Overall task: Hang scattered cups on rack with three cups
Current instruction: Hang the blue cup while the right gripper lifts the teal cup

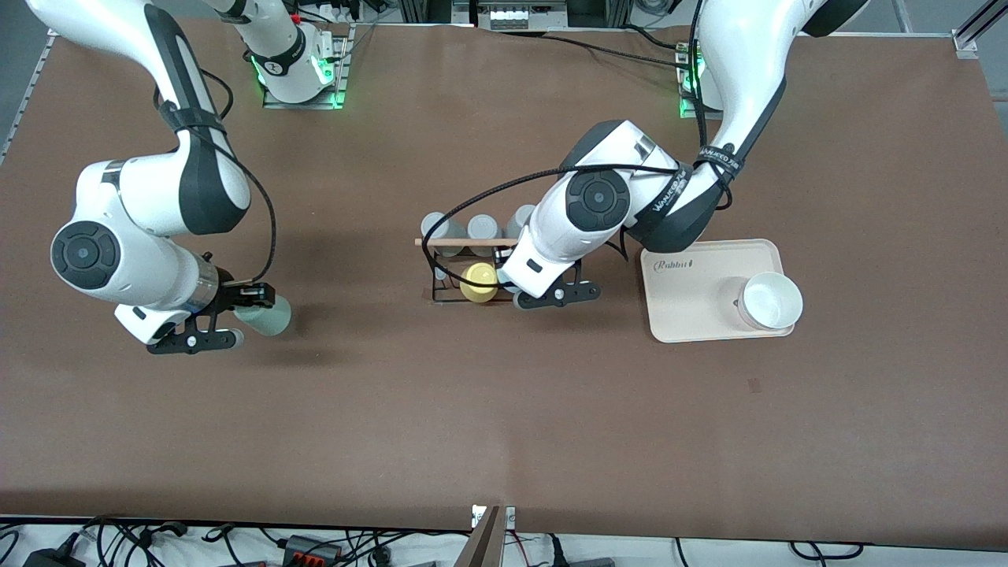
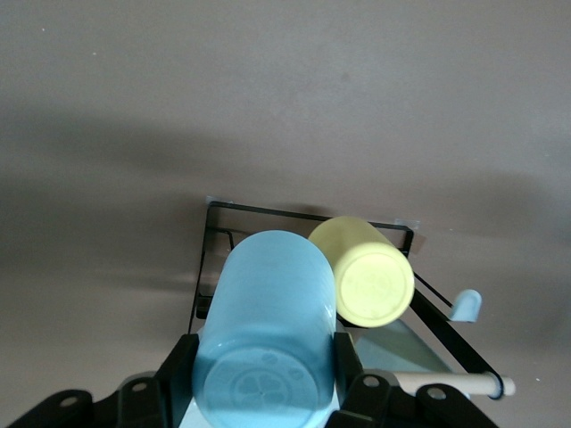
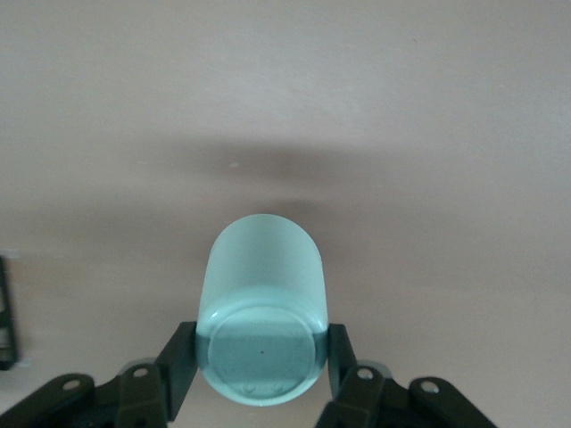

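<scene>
My left gripper (image 1: 529,293) is shut on the light blue cup (image 2: 268,330) at the black wire rack (image 1: 450,298). It holds the cup upside down, over the frame and beside the yellow cup (image 1: 479,282) on a peg. In the left wrist view the yellow cup (image 2: 364,272), the rack (image 2: 214,259) and its wooden rod (image 2: 446,382) show around the left gripper (image 2: 265,361). My right gripper (image 1: 244,319) is shut on the sage-green cup (image 1: 269,315) over bare table toward the right arm's end. In the right wrist view the cup (image 3: 261,294) is upside down between the right gripper's (image 3: 261,352) fingers.
Three grey cups (image 1: 482,228) sit along the rod (image 1: 461,242), on the rack's side toward the robots. A cream tray (image 1: 693,311) with a white bowl (image 1: 770,301) lies toward the left arm's end, close to the left gripper.
</scene>
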